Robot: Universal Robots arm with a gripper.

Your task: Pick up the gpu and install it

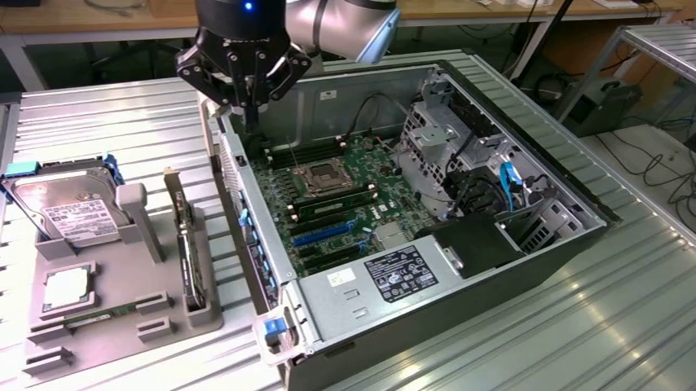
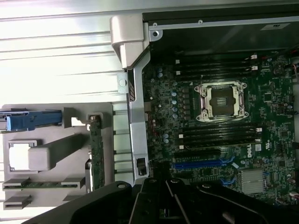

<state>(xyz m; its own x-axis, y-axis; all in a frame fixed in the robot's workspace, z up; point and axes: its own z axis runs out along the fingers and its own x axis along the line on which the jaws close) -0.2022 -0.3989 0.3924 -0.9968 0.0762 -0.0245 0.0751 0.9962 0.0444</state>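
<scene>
The hand (image 1: 253, 124) hangs with its fingers drawn together to a narrow point and nothing between them. It hovers over the rear corner of the computer case (image 1: 359, 90), just above the edge where the case wall meets the motherboard (image 1: 376, 155). It touches nothing.

The gpu (image 1: 187, 261) is not in the case. It stands on its long edge in a slot of the grey holder (image 1: 114, 281), below the hand and off to one side, with the rear wall of the case between the two. In the wrist view the gpu (image 2: 96, 154) shows edge-on as a thin green strip beside the hand (image 2: 161, 196), near it but apart. Standing the card upright likely leaves its upper edge free, so that fingers coming from above can pinch it. It also keeps the connector edge pointing down, the way it would meet a slot.

The case lies on its side on the slatted metal counter (image 1: 130, 122) with its cover off. The motherboard therefore faces up towards the hand, and the blue expansion slots (image 1: 321, 232) can be reached from straight overhead. Those slots sit below the hand and further into the case, and they look unoccupied.

A hard drive (image 1: 60, 208) rests in the same holder, further from the hand than the gpu. Each part has its own seat there, which keeps it at a known, steady place.

As things stand, the pick-up has not begun.
</scene>
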